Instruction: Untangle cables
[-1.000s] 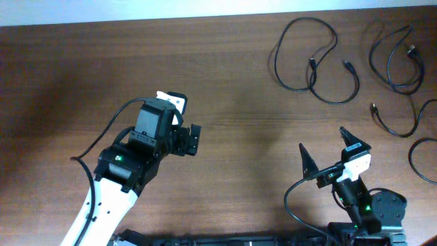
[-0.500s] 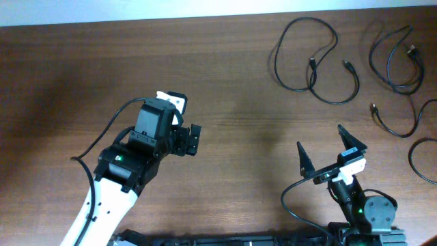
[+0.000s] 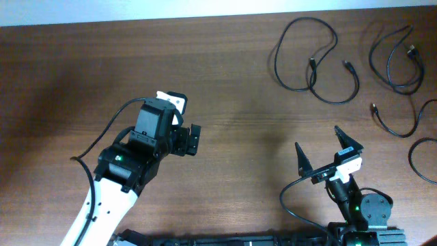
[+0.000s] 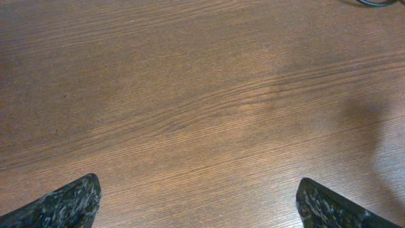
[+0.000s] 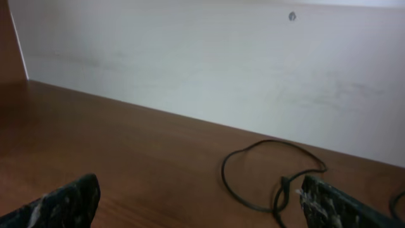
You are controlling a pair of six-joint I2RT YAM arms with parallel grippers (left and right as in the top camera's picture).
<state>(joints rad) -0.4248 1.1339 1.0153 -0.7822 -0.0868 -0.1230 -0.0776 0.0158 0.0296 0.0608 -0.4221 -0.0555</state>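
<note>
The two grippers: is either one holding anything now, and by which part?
Nothing is held. The left gripper and the right gripper are both open and empty; the cables lie away from both.

you see thin black cables (image 3: pixel 275 61) on a brown table (image 3: pixel 232 75) with fine, wavy wood grain. your left gripper (image 4: pixel 197 197) has black fingers (image 4: pixel 66 204) flecked with grey; the left arm (image 3: pixel 99 205) is white and black. the wall (image 5: pixel 190 63) is off-white.

Table (image 3: pixel 225 75) was brown wood-grain, matt and smooth. Cables (image 3: pixel 312 65) had smooth black plastic-looking sheaths. Fingers (image 4: pixel 63 204) of the left gripper (image 4: pixel 197 196) looked black, speckled, rough. Wall (image 5: pixel 209 69) was pale, matt, faintly scuffed.
</note>
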